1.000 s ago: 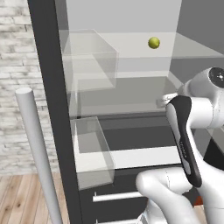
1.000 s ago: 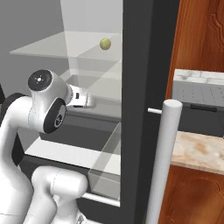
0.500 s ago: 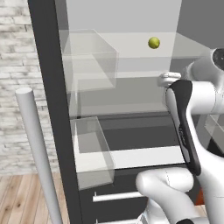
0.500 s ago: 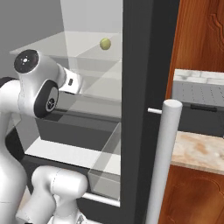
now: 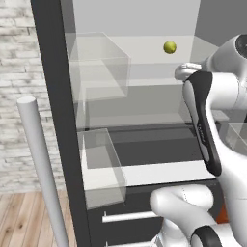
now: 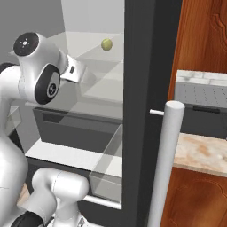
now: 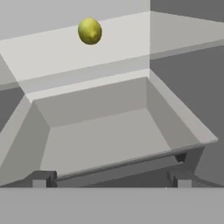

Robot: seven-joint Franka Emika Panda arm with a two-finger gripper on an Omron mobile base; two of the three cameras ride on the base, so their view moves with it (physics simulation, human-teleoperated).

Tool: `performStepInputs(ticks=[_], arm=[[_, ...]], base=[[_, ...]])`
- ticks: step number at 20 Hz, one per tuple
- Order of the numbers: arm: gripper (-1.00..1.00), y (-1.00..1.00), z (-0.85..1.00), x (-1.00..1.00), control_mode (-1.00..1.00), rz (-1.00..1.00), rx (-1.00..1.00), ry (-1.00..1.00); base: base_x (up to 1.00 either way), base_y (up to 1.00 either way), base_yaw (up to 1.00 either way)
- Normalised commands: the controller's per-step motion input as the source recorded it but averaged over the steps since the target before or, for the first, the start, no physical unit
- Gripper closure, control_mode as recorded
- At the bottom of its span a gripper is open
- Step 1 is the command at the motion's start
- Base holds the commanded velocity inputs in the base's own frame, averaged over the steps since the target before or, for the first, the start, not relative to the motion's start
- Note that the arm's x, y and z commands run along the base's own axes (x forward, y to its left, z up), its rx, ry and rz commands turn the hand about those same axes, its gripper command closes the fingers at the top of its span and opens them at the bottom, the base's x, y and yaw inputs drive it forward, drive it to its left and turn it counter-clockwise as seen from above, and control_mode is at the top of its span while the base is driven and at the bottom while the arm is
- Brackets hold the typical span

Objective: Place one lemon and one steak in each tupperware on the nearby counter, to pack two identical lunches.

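An open fridge is standing before the robot, and one lemon is resting on a pale shelf in the upper right of the left base frame, at upper centre of the right base frame, and at upper left of the hand frame. The pincer, its tips standing wide apart and holding nothing, is pointing over a clear bin toward the fruit. The step in hand appears to be the reach for the first lemon; the next move is calling for an advance above the bin's rim before closing. Counted: one lemon, one pincer.
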Motion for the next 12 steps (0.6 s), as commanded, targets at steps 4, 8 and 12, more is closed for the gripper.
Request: performStepInputs(ticks=[4, 8, 12], arm=[[-1.00, -0.15, 0.13, 0.48, -1.00, 0.02, 0.00, 0.00], [-1.00, -0.01, 0.28, 0.42, -1.00, 0.00, 0.00, 0.00], [-1.00, -0.01, 0.27, 0.30, -1.00, 0.00, -0.01, 0.00]], base=[[0.00, 0.00, 0.00], [0.00, 0.00, 0.00], [0.00, 0.00, 0.00]])
